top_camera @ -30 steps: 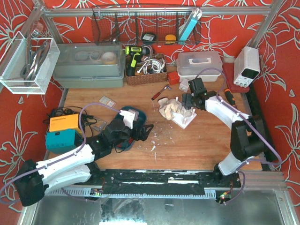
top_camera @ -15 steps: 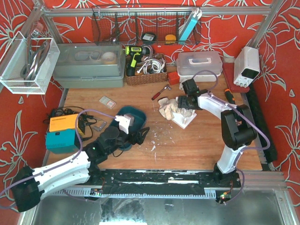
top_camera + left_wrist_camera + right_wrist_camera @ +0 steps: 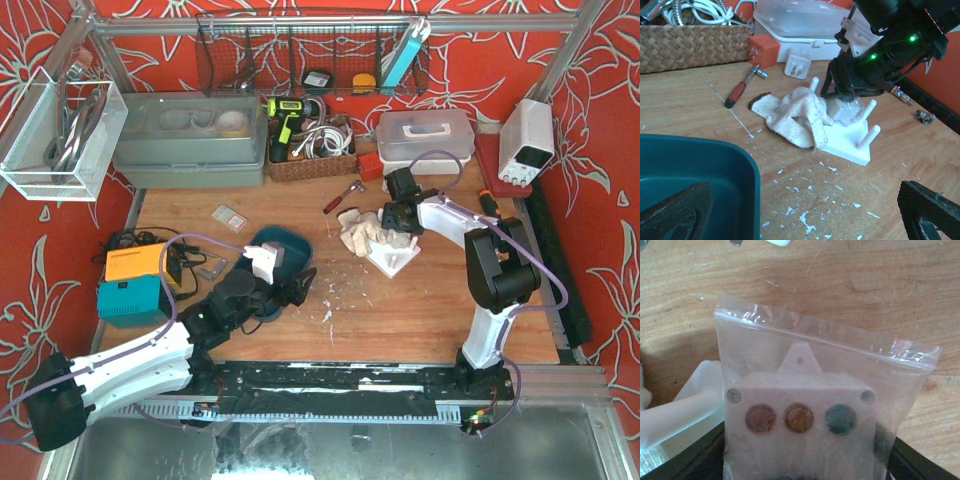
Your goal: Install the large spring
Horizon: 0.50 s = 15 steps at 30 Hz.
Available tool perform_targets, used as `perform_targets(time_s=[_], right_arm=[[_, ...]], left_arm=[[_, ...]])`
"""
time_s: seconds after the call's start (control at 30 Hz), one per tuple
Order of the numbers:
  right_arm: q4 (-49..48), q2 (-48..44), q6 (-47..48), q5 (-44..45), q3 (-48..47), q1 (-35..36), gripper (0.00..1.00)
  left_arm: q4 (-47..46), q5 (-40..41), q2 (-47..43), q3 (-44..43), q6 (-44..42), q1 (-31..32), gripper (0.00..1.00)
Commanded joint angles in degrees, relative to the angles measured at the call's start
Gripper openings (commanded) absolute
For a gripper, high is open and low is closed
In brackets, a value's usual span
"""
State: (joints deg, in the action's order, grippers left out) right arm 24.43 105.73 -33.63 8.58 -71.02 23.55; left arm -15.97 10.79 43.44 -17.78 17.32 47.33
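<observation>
Two black jaws of the left gripper (image 3: 298, 285) stand wide apart at the bottom corners of the left wrist view. They hold nothing and sit beside a teal plastic tub (image 3: 695, 170) at lower left. Past it, mid-frame, a crumpled white fabric glove (image 3: 795, 117) lies partly over a white plastic base with upright pegs (image 3: 852, 147) on the wooden counter (image 3: 920, 145). At the base's far side, the right gripper (image 3: 400, 218) has its jaws closed on a clear zip-top plastic bag (image 3: 825, 390) holding a white block with three round inserts (image 3: 800, 417). The large spring cannot be picked out; it is probably in that bag. If so, it must come out first: lower the bag to bare counter beside the base, bring the idle left jaws to pinch its sealed top edge, and avoid snagging the glove. Farthest, a red-handled hammer (image 3: 737, 92) lies at upper left.
</observation>
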Motion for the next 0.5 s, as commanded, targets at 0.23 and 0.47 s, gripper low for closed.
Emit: perform_targets(time_s=[0.23,0.47], right_arm=[[2.0,-7.6,-0.1,2.6,-0.2,0.3,0.55],[-0.8,-14.0,4.3,8.9,2.5,-1.4,0.51]], left_arm=[[-0.7,3.8,-0.8,0.6,-0.8,0.5,1.0],[-0.8,4.2,-1.2,0.9,-0.6,0.5,1.0]])
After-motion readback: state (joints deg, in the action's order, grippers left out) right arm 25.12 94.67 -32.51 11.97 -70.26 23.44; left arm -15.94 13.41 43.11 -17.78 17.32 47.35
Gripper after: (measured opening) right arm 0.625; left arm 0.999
